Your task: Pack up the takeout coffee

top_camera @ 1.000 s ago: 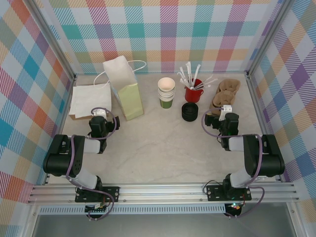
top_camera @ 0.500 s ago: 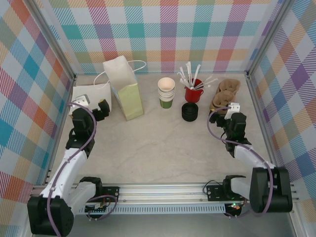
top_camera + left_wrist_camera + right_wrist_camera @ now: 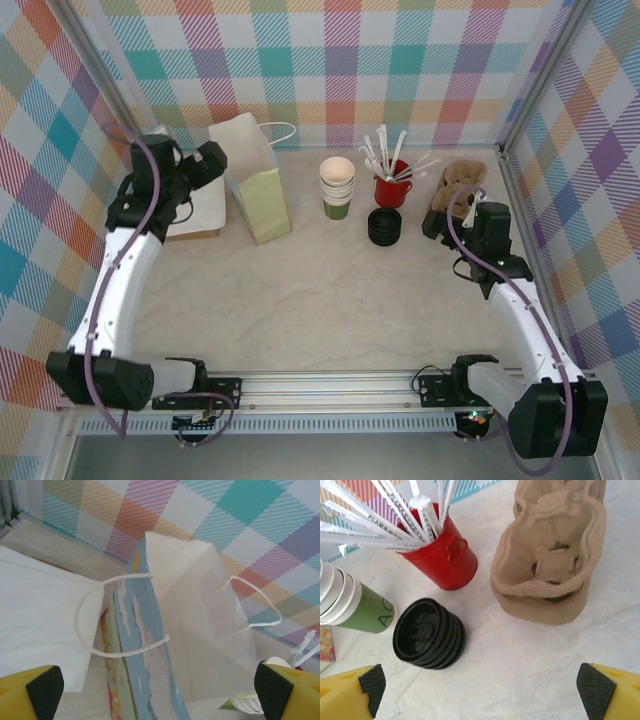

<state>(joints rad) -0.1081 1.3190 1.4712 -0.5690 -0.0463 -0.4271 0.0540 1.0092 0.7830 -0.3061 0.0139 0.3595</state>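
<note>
The takeout coffee cup (image 3: 337,187) tops a short stack of cream-and-green paper cups at the back centre, seen again in the right wrist view (image 3: 355,610). A stack of black lids (image 3: 384,226) lies just in front of it. The upright paper bag (image 3: 255,185) stands to the left, its mouth and white handles facing the left wrist camera (image 3: 190,620). My left gripper (image 3: 205,165) hovers open beside the bag's top (image 3: 160,690). My right gripper (image 3: 445,212) hangs open above the table between the lids and the carriers (image 3: 482,685).
A red cup of white stirrers (image 3: 392,185) stands right of the cups (image 3: 442,555). Brown pulp cup carriers (image 3: 458,185) are stacked at the back right (image 3: 550,565). Flat white bags (image 3: 185,205) lie left of the upright bag (image 3: 35,615). Plaid walls enclose three sides.
Both arms have unfolded from rest and reached away from their bases: the left up to the bag's top, the right toward the carriers. Both grippers stayed open.
</note>
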